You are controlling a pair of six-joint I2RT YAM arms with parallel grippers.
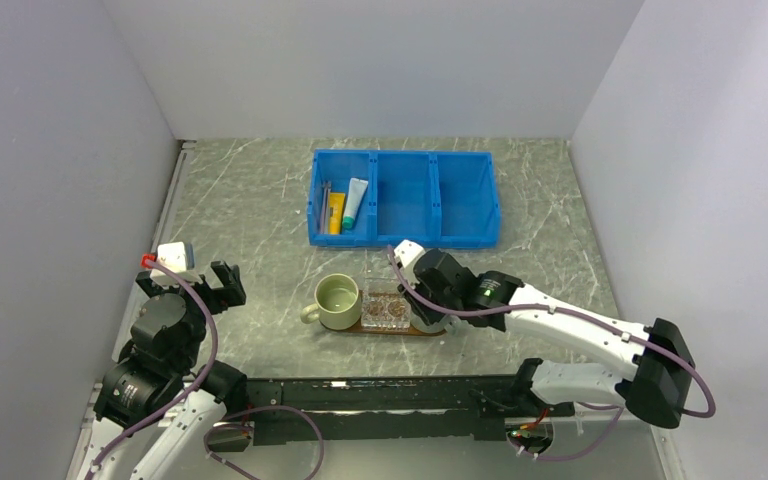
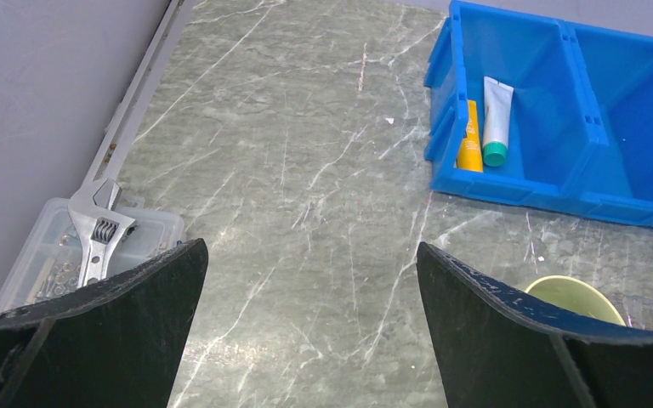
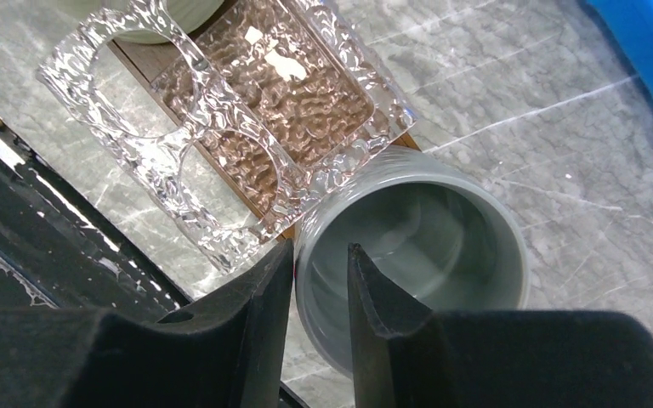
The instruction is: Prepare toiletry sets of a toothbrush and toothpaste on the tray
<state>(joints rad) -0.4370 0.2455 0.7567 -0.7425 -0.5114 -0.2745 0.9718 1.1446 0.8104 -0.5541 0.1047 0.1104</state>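
Observation:
The two toothbrushes (image 1: 324,204), the yellow tube (image 1: 336,212) and the white tube with a teal end (image 1: 356,202) lie in the left compartment of the blue bin (image 1: 405,237). Both tubes also show in the left wrist view (image 2: 470,144) (image 2: 496,119). The dark-brown tray (image 1: 390,329) carries a green mug (image 1: 338,300) and a clear holder (image 1: 387,305). My right gripper (image 3: 321,251) is opening at the rim of a grey mug (image 3: 425,246) at the tray's right end, one finger inside and one outside. My left gripper (image 2: 310,246) is open and empty over bare table at the left.
The clear holder (image 3: 221,127) touches the grey mug's side. A wrench (image 2: 98,225) lies on a clear plastic box at the table's left edge. The bin's middle and right compartments hold nothing. Grey walls close in the table on three sides.

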